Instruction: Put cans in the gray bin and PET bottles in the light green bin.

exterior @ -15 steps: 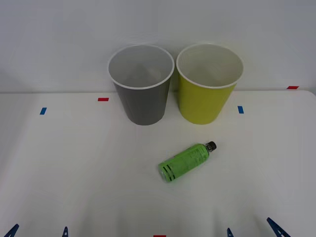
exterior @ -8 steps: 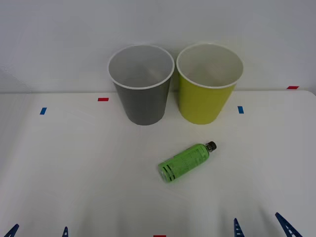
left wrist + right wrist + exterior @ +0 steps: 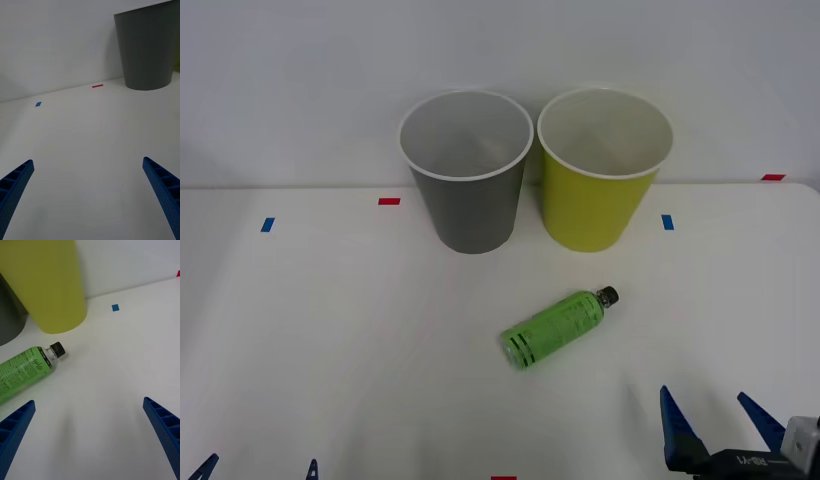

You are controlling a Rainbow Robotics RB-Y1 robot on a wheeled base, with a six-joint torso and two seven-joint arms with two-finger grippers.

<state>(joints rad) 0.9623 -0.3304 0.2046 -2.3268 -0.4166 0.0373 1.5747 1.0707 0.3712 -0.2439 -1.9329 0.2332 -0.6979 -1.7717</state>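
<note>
1. Nearest the robot, the right gripper [image 3: 718, 420] sits low at the near right of the table [image 3: 330, 330], fingers spread wide with nothing between them. The left gripper [image 3: 258, 467] only pokes its two tips in at the near left edge, also spread and empty, looks parked.
2. The bottle [image 3: 558, 326] lies on its side mid-table, just left of and beyond the right gripper, black cap [image 3: 608, 295] pointing far-right toward the light green bin [image 3: 604, 170].
3. Handling guess: small clear plastic, so probably light and a bit squishy, and being round it could roll away if nudged from the side. The labelled middle of the body looks like the best place to pinch, across its width. The cap end is too narrow and the film label may be slick.
4. Can't tell if there's liquid inside; the green label hides most of it.
5. Farthest back, the gray bin [image 3: 467, 170] stands left of the green one, rims close together, both upright by the wall. Their bottoms are hard to see, though what shows of the insides looks empty.
6. In the right wrist view the bottle's base end is cut off.
</note>
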